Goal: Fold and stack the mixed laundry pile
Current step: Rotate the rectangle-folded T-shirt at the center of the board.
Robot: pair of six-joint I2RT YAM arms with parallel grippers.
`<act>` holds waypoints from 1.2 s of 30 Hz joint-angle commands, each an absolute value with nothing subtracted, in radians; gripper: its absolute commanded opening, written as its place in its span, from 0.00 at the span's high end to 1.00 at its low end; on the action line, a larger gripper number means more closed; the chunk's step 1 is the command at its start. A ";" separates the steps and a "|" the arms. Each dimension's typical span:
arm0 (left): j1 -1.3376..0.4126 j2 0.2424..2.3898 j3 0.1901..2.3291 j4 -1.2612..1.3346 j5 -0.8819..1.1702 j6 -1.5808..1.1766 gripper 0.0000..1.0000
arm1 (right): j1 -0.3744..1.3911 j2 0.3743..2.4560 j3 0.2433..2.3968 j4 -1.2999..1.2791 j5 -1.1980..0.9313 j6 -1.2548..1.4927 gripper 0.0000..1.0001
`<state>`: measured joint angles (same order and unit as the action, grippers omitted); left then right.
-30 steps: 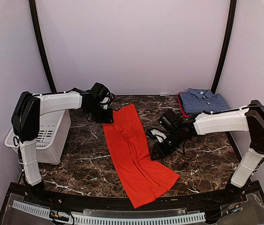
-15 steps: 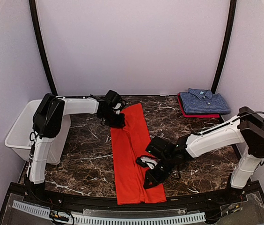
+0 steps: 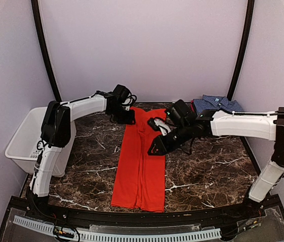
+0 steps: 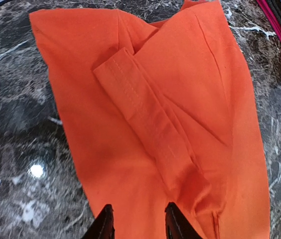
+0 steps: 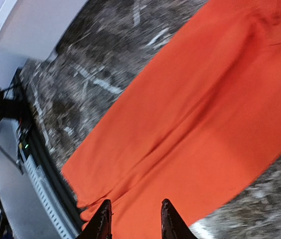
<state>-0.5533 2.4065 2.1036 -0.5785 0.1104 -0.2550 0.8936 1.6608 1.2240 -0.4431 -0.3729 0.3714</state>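
The plain orange-red shirt (image 3: 139,171) lies flat as a long narrow strip running from the back of the table to its front edge. My left gripper (image 3: 128,120) is open over the shirt's far end; in the left wrist view (image 4: 138,225) its jaws stand apart above the cloth (image 4: 180,99), where a folded sleeve band lies. My right gripper (image 3: 154,150) is open above the shirt's right edge near the middle; in the right wrist view (image 5: 134,219) the cloth (image 5: 205,109) shows between the spread jaws. The blue-and-white checked shirt (image 3: 215,103) lies folded at the back right, partly behind my right arm.
A white plastic basket (image 3: 21,143) stands at the left edge of the table and shows in the right wrist view (image 5: 36,25). A magenta cloth edge (image 4: 280,35) lies under the checked shirt. A black rail (image 3: 132,222) runs along the table's front.
The orange shirt has gone from a slanted lie to a straight strip. My right gripper has moved from the shirt's near end up to its middle right edge. My left gripper stayed at the far end.
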 commanded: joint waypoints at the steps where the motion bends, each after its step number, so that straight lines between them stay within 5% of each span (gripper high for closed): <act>1: -0.554 2.168 1.982 -0.619 0.105 -0.236 0.65 | 0.733 1.702 1.266 -0.433 -0.279 0.269 0.68; 13: -0.563 2.081 1.609 -0.370 0.235 -0.341 0.66 | 0.615 2.132 1.666 -0.469 -0.164 0.207 0.71; 36: -0.486 2.268 1.697 -0.446 0.109 -0.400 0.69 | 0.543 2.549 2.143 -0.711 -0.003 0.069 0.75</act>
<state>-0.5179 2.2349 1.6714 -0.3740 0.1497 -0.3790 0.5552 2.4680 2.0819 -0.6365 -0.0334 0.0895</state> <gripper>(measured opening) 0.315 0.255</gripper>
